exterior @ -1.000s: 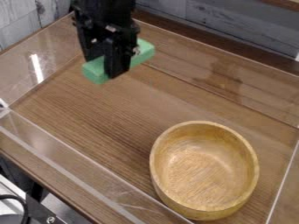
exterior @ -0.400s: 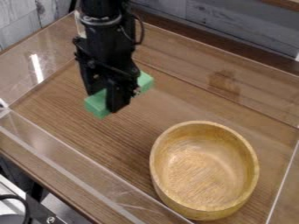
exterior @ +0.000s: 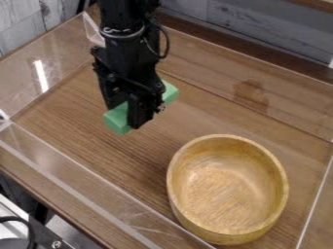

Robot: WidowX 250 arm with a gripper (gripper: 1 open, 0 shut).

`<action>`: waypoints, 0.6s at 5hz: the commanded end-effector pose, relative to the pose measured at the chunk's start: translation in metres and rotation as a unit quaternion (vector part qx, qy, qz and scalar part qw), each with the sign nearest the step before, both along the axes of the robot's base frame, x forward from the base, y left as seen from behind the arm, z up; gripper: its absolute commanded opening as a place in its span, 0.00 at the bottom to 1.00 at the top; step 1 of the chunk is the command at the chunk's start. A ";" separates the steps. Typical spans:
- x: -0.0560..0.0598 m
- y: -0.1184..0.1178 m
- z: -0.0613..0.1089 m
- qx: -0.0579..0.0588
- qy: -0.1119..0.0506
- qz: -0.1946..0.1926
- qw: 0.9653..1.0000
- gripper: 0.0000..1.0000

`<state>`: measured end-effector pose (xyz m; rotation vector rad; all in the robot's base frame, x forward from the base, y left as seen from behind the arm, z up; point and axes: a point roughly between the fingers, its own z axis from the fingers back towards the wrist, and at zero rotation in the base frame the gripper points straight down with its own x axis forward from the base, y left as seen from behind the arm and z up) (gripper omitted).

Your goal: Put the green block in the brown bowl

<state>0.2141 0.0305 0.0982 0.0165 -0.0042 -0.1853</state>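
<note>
My black gripper [exterior: 132,109] hangs over the middle of the wooden table, shut on the green block [exterior: 120,120]. The block sticks out on both sides of the fingers, its near end lower left and its far end [exterior: 168,94] upper right, held above the table surface. The brown bowl [exterior: 228,188], wide, wooden and empty, sits at the lower right, clearly apart from the gripper and to its right and nearer the front.
A clear plastic wall [exterior: 78,199] rims the wooden table [exterior: 247,97] along the front and left edges. A grey plank wall [exterior: 279,24] stands at the back.
The gripper has carried the green block from the back left toward the front right, closer to the bowl, keeping its hold throughout.
</note>
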 end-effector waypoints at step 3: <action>0.010 0.014 -0.003 0.004 -0.026 0.023 0.999 0.00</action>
